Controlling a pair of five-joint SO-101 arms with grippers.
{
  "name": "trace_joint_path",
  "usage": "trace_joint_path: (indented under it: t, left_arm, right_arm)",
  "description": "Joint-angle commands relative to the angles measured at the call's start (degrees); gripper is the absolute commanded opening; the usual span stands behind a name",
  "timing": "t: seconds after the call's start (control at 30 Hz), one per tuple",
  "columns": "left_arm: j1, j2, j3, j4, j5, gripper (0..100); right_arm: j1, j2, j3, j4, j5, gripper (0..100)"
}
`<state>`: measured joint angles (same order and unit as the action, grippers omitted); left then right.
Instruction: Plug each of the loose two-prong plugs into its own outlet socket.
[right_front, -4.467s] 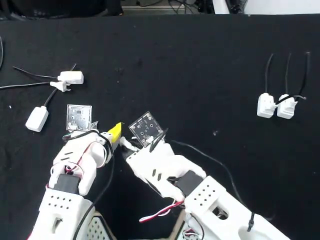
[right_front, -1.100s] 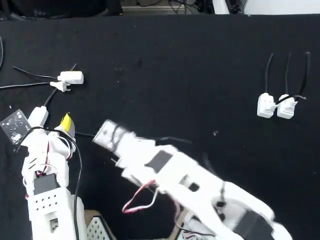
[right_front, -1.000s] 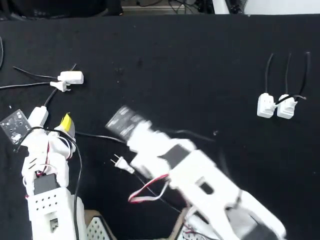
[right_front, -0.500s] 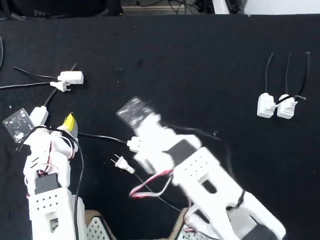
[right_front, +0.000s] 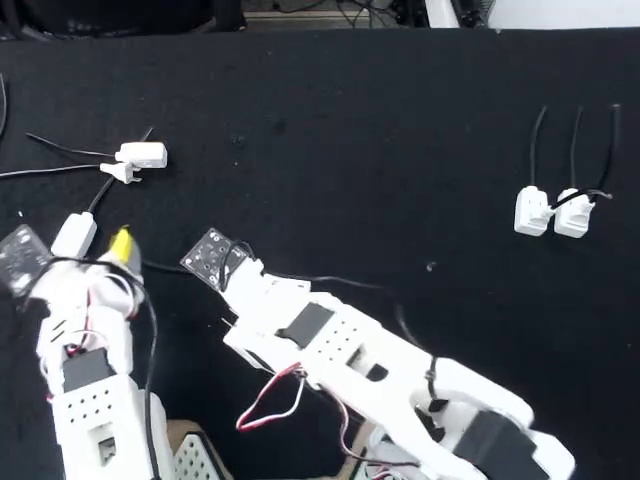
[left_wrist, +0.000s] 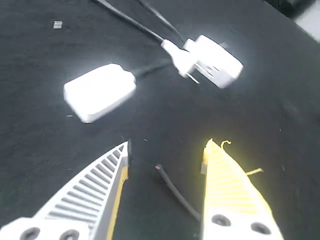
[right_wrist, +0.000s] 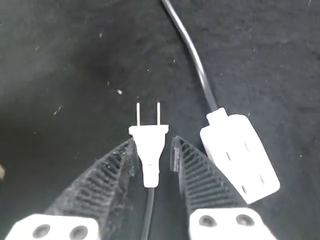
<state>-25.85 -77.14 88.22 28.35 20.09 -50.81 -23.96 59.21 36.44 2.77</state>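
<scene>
A loose white two-prong plug (right_wrist: 148, 145) lies on the black cloth, prongs pointing away from my right gripper (right_wrist: 153, 141). That gripper is open and narrowly straddles the plug body. A white socket block (right_wrist: 240, 155) on a black cable lies right beside it. In the high view the right arm (right_front: 300, 330) covers that spot. My left gripper (left_wrist: 167, 145) is open over bare cloth, with a black cable (left_wrist: 175, 192) between its fingers. Ahead of it lie a white socket block (left_wrist: 100, 92) and a small plug (left_wrist: 176, 52) next to another socket (left_wrist: 215, 60).
Two more white sockets (right_front: 532, 210) (right_front: 572, 213) with black cables sit at the far right of the table. The left arm (right_front: 85, 340) stands at the near left, close to the socket (right_front: 73, 235). Black cables (right_front: 60, 150) trail off the left edge.
The right arm swung back left and came down over the plug that lay bare on the cloth, its fingers now either side of it. The left arm moved well out to the left.
</scene>
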Motion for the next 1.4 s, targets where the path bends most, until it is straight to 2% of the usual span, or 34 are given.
trace_joint_path:
  t: [0.0,0.3,0.5,0.63,0.67,0.9,0.97,1.07,1.2,1.27,1.37]
  left_arm:
    - [-5.2,-0.9,-3.6,-0.9,6.1,24]
    - [-3.9,-0.9,-3.6,-0.9,6.0,24]
    - [-3.9,-0.9,-3.6,-0.9,6.0,24]
    - [-3.9,-0.9,-3.6,-0.9,6.0,24]
    - [-3.9,-0.9,-3.6,-0.9,6.0,24]
    - [-3.9,-0.9,-3.6,-0.9,6.0,24]
    - [-3.9,-0.9,-3.6,-0.9,5.9,24]
    - [-3.9,-0.9,-3.5,-0.9,5.9,24]
    - [-3.8,-0.9,-3.5,-0.9,5.9,24]
    - [-3.8,-0.9,-3.4,-0.9,5.9,24]
    - [-3.8,-0.9,-3.4,-0.9,5.9,24]
  right_arm:
    - [-0.9,3.0,-1.5,-3.2,-0.6,11.3]
    - [-1.1,10.9,-5.3,-2.7,-0.6,11.3]
    - [-6.9,10.6,-5.4,-1.4,-0.1,10.9]
    - [-5.4,6.4,-4.1,-1.4,0.0,0.6]
    - [-4.4,5.0,-3.5,-1.2,0.4,1.6]
    - [4.7,-10.1,-2.6,8.3,2.4,1.1]
    - [10.4,-15.3,-3.2,12.0,2.8,1.1]
    - [22.8,-20.7,-4.7,15.6,6.8,1.1]
    - [37.7,-20.1,-4.6,12.3,10.5,1.1]
    - [41.1,-16.9,-4.4,8.9,11.3,1.1]
    - [41.9,-8.7,-4.8,4.1,11.2,1.1]
